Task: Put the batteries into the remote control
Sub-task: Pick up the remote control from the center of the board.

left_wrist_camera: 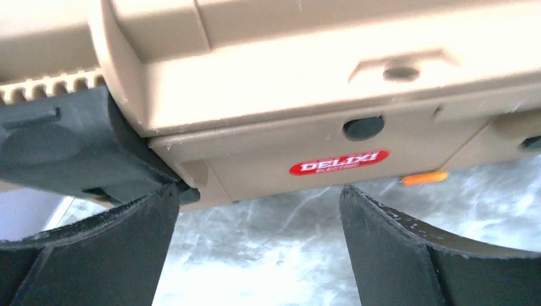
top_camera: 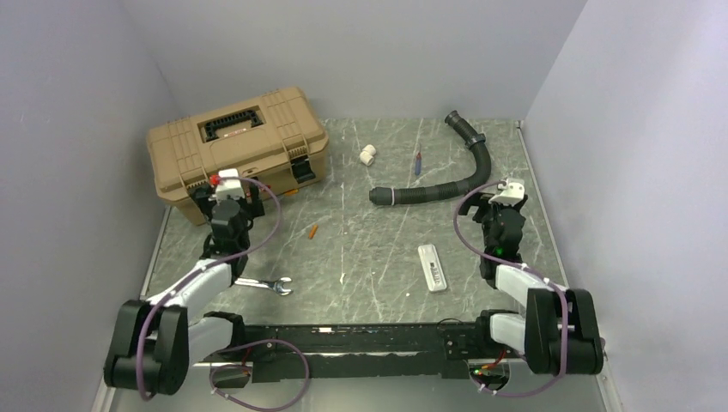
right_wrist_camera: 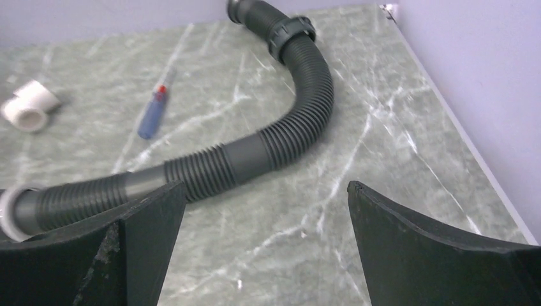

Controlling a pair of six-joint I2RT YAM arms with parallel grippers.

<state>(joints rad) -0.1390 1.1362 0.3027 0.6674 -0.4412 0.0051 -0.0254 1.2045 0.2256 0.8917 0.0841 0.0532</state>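
surroundings: tan hard-plastic toolbox (top_camera: 236,146) sits at the far left of the table (top_camera: 369,292), lid shut, black handle set into the top. a white stubby pipe fitting (top_camera: 367,155) and a thin red-and-blue stick (top_camera: 418,162) lie far centre. a black corrugated hose (top_camera: 468,172) curves from the far right toward the middle, with one pale-collared end. a silver wrench (top_camera: 266,284) lies flat by the left arm's forearm.

task items: one battery (top_camera: 313,230), a small orange-copper cylinder, lies alone on open table right of the left arm, apart from everything. the remote control (top_camera: 433,267), a slim white bar, lies flat near centre-right, just left of the right arm, nothing on top of it. the two are well apart.

surface: grey-green marbled top with pale veins, purple-grey walls on three sides.

left gripper (left_wrist_camera: 258,204): spread wide, nothing between the black fingers (left_wrist_camera: 96,255). it points at the toolbox front, very close (red oval label fills the wrist view). a small orange bar shows at the box's foot; cannot tell what it is.

right gripper (right_wrist_camera: 261,188): also spread wide and empty, held low over the table, aimed at the hose (right_wrist_camera: 255,153), which crosses just beyond its tips. both arms are folded with elbows near the bases.
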